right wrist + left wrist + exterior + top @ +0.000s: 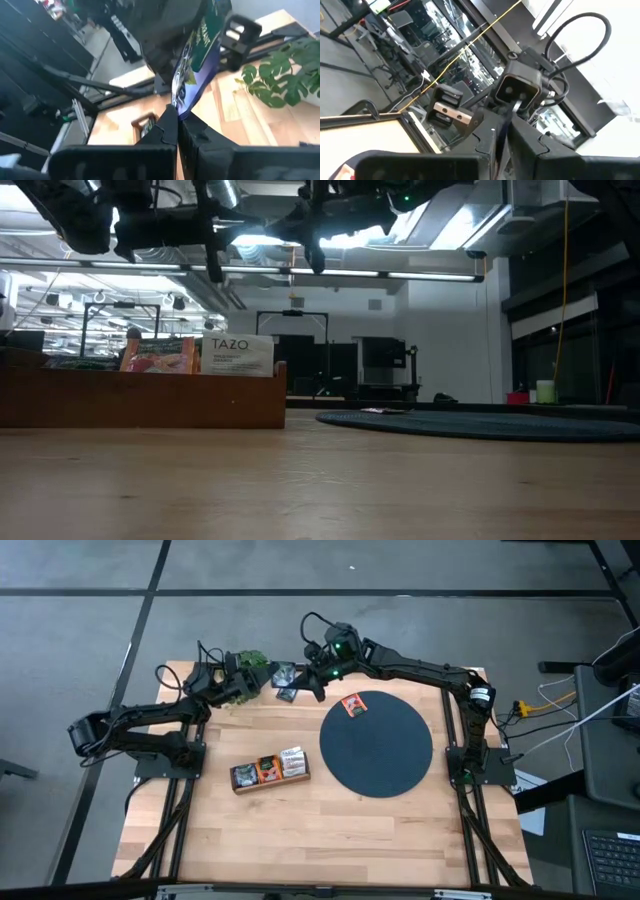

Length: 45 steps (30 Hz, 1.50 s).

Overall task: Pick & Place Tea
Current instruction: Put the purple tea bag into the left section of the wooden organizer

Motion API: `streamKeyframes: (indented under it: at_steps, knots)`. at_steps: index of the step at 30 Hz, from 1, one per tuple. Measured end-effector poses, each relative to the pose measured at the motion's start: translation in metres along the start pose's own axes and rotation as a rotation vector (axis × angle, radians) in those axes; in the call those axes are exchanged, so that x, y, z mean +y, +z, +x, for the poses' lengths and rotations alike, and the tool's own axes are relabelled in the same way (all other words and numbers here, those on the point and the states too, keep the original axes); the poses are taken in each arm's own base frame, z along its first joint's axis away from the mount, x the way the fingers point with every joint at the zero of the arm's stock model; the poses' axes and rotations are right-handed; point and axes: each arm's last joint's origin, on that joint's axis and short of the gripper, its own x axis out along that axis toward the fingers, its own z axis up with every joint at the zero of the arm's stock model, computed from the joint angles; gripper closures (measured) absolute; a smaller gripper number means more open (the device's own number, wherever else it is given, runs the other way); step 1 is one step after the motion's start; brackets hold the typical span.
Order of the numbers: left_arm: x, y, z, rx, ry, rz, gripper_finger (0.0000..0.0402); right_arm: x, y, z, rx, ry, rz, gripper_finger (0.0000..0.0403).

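We inspected the table taking the dark disc [377,744] as our landmark. One orange sachet [352,705] lies flat on the disc, near its far rim. On the side of the disc toward the left arm, apart from it, stands the wooden tray [269,772], holding upright sachets in dark, orange and white; in the low view a white sachet marked TAZO [238,356] stands beside an orange one [158,356] in that tray.

The right gripper [312,683] is raised beyond the disc's far edge, on the side toward the left arm. Its fingers [167,127] are pressed together on the lower edge of a dark blue sachet [196,55] with green printing, which stands up from the fingertips, tilted. From above, dark sachet material [285,681] shows just beside that gripper, between the two arms.

The left gripper [246,686] is farther from the disc than the right one, at the table's far edge, just beside the green plant [254,661]. In the left wrist view its fingers [520,137] show only a narrow slit between them; we cannot tell whether anything is gripped there, nor whether the claw is apart or together. The right arm's wrist camera [516,90] faces it at close range.
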Motion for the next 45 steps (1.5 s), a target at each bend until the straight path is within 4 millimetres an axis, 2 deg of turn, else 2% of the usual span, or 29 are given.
streamKeyframes:
  at_steps: [9, 14, 24, 27, 31, 38, 45]
  knots:
    - [0.000, 0.000, 0.000, 0.003, -0.002, -0.032, 0.0363, -0.006, -0.006, -0.003, 0.062, -0.022, -0.002, 0.0403]
    - [0.000, 0.001, -0.001, 0.109, -0.058, -0.037, 0.0362, -0.009, -0.010, -0.005, 0.102, -0.019, 0.008, 0.0403]
    - [0.001, 0.020, -0.011, 0.186, -0.125, 0.043, 0.0362, -0.014, -0.025, -0.011, 0.243, -0.010, 0.116, 0.0403]
    - [0.003, 0.024, -0.015, 0.244, -0.126, 0.045, 0.0361, -0.011, -0.029, -0.010, 0.280, 0.008, 0.144, 0.0403]
    - [0.006, 0.023, -0.010, 0.421, -0.089, -0.016, 0.0361, -0.004, -0.033, -0.005, 0.309, 0.011, 0.167, 0.0403]
    - [-0.012, 0.035, 0.009, 0.646, -0.084, 0.065, 0.0354, 0.015, -0.040, 0.007, 0.334, 0.009, 0.176, 0.0403]
    - [-0.022, 0.046, 0.010, 0.759, -0.030, 0.144, 0.0317, 0.026, -0.043, 0.014, 0.343, 0.005, 0.181, 0.0403]
